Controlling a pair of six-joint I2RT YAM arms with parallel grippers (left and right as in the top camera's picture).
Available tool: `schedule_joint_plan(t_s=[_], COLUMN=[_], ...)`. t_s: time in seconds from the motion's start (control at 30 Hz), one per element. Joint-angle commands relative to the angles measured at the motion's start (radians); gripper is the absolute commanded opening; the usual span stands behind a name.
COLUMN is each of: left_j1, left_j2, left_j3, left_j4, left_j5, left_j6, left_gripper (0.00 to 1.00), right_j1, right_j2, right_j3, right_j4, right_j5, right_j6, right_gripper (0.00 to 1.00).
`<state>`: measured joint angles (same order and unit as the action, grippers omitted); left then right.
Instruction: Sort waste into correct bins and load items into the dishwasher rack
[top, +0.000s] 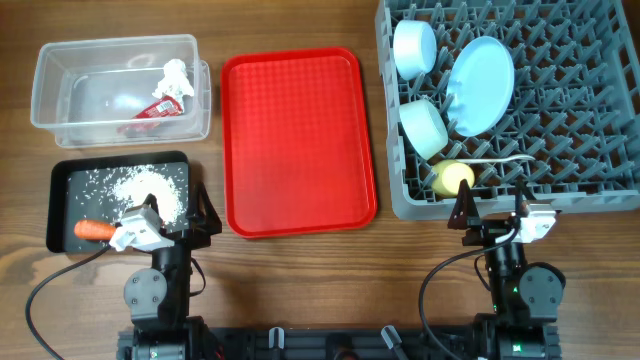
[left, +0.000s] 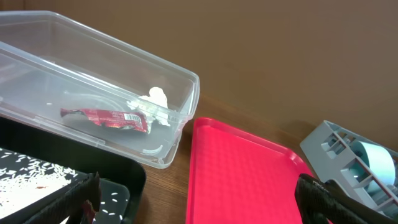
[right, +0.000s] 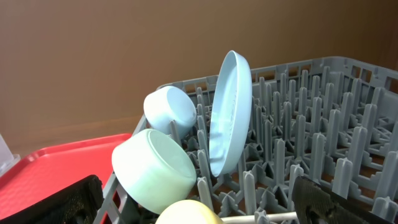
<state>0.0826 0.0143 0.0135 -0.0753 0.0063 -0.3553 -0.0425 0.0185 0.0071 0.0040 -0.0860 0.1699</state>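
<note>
Plate (top: 480, 85) on edge in rack (top: 590, 150); wrapper (top: 158, 108), tissue (top: 175, 75) in clr tub (top: 60, 60).

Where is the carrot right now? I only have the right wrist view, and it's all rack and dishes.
Observer: The orange carrot lies in the black tray, in its left corner nearest the robot.
Operator: And the rice?
Observer: The loose rice is spread in that same tray, heaped toward the middle.
Operator: What's in the other bin?
Observer: The clear tub holds the red wrapper with the white tissue right beside it.
</note>
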Motion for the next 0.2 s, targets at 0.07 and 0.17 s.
schedule_joint_plan(t_s=[0.07,0.17], left_j1=[0.005,0.005], left_j2=[-0.011,-0.011], left_j3=[-0.008,-0.008], left_j4=[0.0,0.0], left_j5=[0.012,0.012], left_j6=[0.019,0.019], left_gripper=[1.0,1.0], right_j1=[0.004,0.004], right_j2=[-0.005,-0.005], right_j3=[-0.002,-0.002], right_j4=[0.002,0.002], right_j5=[-0.013,-0.013], right_j6=[-0.013,-0.013], right_gripper=[1.0,1.0])
